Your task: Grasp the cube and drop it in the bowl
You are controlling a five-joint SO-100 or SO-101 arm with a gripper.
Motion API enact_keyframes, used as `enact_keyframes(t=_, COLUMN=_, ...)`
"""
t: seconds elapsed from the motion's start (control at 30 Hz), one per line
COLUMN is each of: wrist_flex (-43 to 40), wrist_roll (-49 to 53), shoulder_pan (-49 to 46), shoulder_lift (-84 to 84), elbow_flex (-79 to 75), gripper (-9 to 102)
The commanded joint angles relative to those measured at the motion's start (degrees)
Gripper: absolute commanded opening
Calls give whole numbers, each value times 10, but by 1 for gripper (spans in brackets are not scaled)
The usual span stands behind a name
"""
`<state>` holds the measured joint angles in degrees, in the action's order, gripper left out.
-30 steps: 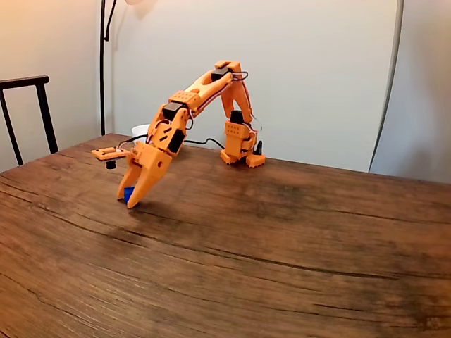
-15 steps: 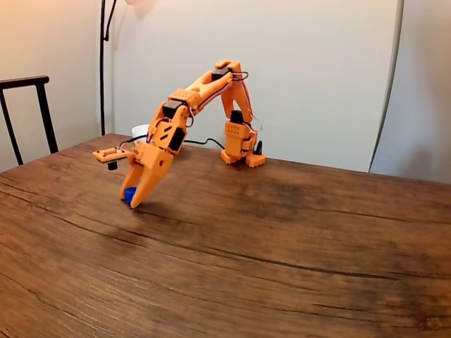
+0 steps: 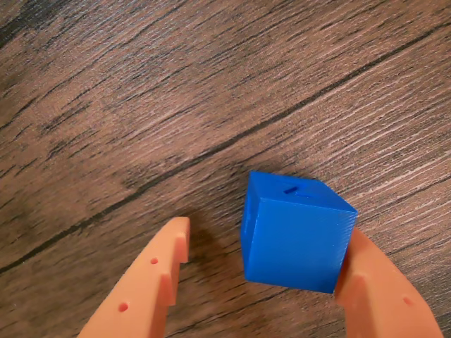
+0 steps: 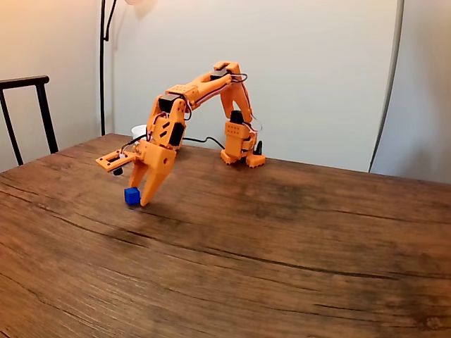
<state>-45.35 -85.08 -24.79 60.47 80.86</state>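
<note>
From my remote seat, the wooden table (image 4: 282, 253) took up most of the fixed view, dark grained planks with long cracks running across. The orange arm (image 4: 190, 95) arched from its base at about one o'clock of the table's middle down toward nine o'clock. The white bowl (image 4: 139, 131) peeked out behind the arm, at roughly twelve o'clock from the cube and well apart from it. The gripper (image 3: 264, 282) stood spread: in the wrist view one orange finger sat at seven o'clock with a clear gap to the cube, while the other at five o'clock lay against the cube's side or just beside it; I could not tell if it pressed. The blue cube (image 3: 296, 236) looked tilted in that view, and in the fixed view it (image 4: 132, 196) sat beside the fingertip at the table's surface; whether it rested flat I could not say. I judged it light, stiff and printed plastic, its plain faces a bit slick, so the hold should fall squarely on two opposite flat faces, not across an edge or corner.
</note>
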Motion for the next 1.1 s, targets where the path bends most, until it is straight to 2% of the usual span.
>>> enact_keyframes(t=0.0, wrist_flex=4, wrist_roll=3, shoulder_pan=-2, shoulder_lift=4, elbow_flex=-14, gripper=26)
enact_keyframes(t=0.27, wrist_flex=4, wrist_roll=4, shoulder_pan=-4, shoulder_lift=4, elbow_flex=-12, gripper=24)
enact_keyframes(t=0.43, wrist_flex=4, wrist_roll=5, shoulder_pan=-5, shoulder_lift=3, elbow_flex=-11, gripper=12)
enact_keyframes(t=0.53, wrist_flex=4, wrist_roll=5, shoulder_pan=-6, shoulder_lift=3, elbow_flex=-11, gripper=9)
enact_keyframes(t=1.07, wrist_flex=4, wrist_roll=-1, shoulder_pan=-6, shoulder_lift=7, elbow_flex=-22, gripper=8)
